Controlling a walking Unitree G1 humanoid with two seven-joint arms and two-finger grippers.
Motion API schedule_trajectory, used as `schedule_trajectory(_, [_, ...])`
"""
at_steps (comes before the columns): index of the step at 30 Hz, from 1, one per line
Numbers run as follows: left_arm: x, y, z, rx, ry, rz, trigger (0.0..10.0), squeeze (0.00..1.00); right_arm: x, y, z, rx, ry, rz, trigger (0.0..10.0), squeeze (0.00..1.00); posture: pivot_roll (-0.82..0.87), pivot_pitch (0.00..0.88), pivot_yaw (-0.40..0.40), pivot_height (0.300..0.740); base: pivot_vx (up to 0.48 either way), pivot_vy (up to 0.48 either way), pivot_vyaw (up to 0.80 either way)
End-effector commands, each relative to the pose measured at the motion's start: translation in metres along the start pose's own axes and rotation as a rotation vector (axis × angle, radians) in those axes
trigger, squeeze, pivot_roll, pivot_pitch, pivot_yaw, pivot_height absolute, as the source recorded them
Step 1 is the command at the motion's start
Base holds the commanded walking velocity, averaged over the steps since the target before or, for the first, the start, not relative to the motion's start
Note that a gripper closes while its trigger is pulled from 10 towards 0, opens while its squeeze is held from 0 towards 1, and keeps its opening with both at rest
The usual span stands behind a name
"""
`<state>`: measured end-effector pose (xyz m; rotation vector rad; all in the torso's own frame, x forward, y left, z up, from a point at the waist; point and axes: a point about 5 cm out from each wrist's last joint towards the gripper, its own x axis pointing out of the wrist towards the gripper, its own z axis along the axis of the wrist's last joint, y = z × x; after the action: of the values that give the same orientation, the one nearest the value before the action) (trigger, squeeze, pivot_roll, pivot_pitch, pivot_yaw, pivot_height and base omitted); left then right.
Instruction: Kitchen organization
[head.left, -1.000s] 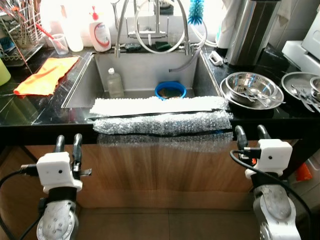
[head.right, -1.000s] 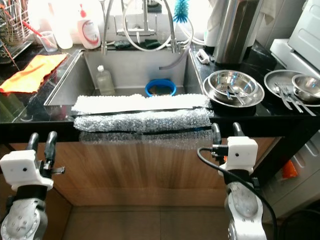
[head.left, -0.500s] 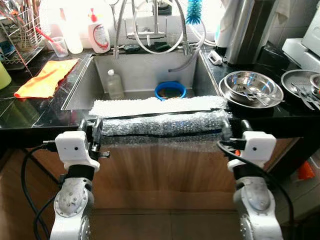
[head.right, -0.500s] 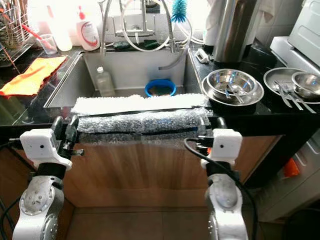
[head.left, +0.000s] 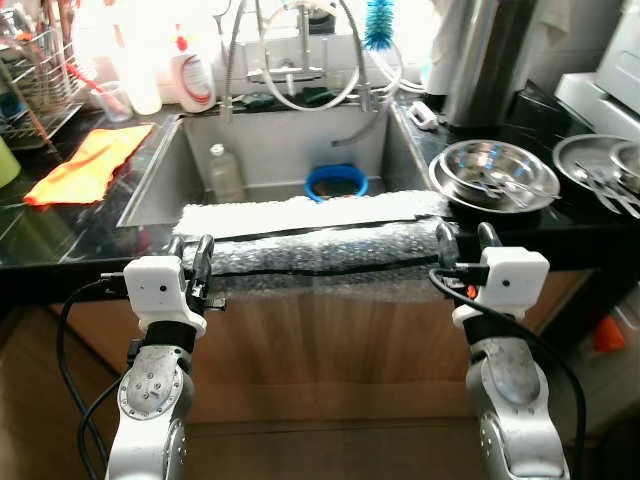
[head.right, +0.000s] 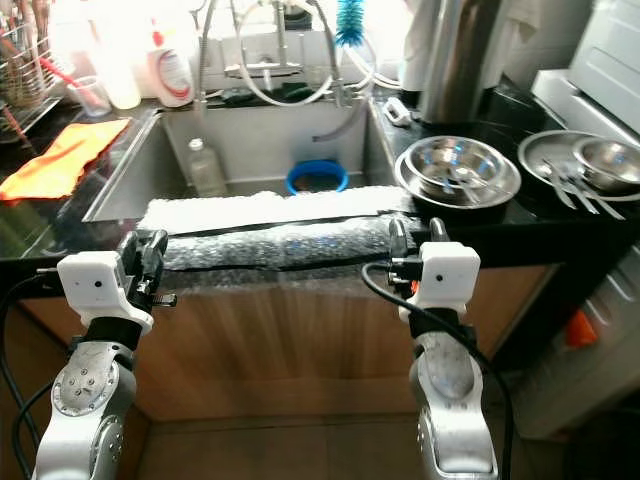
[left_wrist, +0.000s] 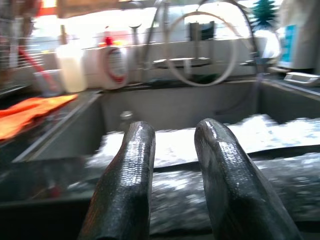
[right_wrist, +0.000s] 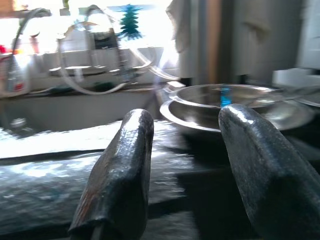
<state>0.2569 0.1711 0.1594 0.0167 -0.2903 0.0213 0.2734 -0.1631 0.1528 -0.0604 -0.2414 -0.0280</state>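
A strip of bubble wrap (head.left: 320, 255) lies along the front edge of the black counter, with a white foam mat (head.left: 300, 212) behind it over the rim of the steel sink (head.left: 290, 140). My left gripper (head.left: 190, 248) stands open at the wrap's left end, fingers pointing forward, nothing between them; the left wrist view looks past them (left_wrist: 172, 132) over the wrap into the sink. My right gripper (head.left: 465, 238) stands open at the wrap's right end, just in front of the stacked steel bowls (head.left: 492, 172). In the sink are a blue-rimmed bowl (head.left: 337, 182) and a clear plastic bottle (head.left: 222, 172).
An orange cloth (head.left: 90, 162) lies on the left counter near a dish rack (head.left: 40, 80) and a soap bottle (head.left: 192, 75). More steel dishes with cutlery (head.left: 600, 165) sit at the far right. A tall steel canister (head.left: 490, 55) stands behind the bowls. Wooden cabinet fronts are below the counter.
Both arms have moved forward to the counter's front edge, one at each end of the bubble wrap. The camera has shifted slightly.
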Motion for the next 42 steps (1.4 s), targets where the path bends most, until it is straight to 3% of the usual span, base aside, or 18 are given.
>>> schedule_trajectory(1, [-0.001, 0.002, -0.001, -0.002, 0.001, -0.009, 10.0, 0.0, 0.001, 0.003, 0.0, 0.009, 0.002, 0.012, 10.0, 0.0, -0.2, 0.0, 0.087, 0.74, 0.0, 0.0, -0.8])
schedule_trajectory(12, [-0.004, 0.005, -0.005, -0.006, 0.0, 0.057, 10.0, 0.0, 0.004, 0.015, 0.002, 0.01, 0.004, 0.092, 10.0, 0.0, -0.19, 0.0, 0.044, 0.74, 0.0, 0.0, -0.8])
schedule_trajectory(22, [0.0, 0.004, 0.002, -0.009, -0.029, 0.068, 10.0, 0.0, 0.004, 0.014, 0.006, 0.0, -0.014, 0.08, 10.0, 0.0, -0.2, 0.0, 0.059, 0.74, 0.0, 0.0, -0.8])
schedule_trajectory(42, [0.002, 0.003, 0.005, 0.003, -0.046, 0.053, 10.0, 0.0, -0.001, 0.021, 0.003, 0.012, -0.007, 0.09, 10.0, 0.0, -0.2, 0.0, 0.081, 0.74, 0.0, 0.189, -0.8])
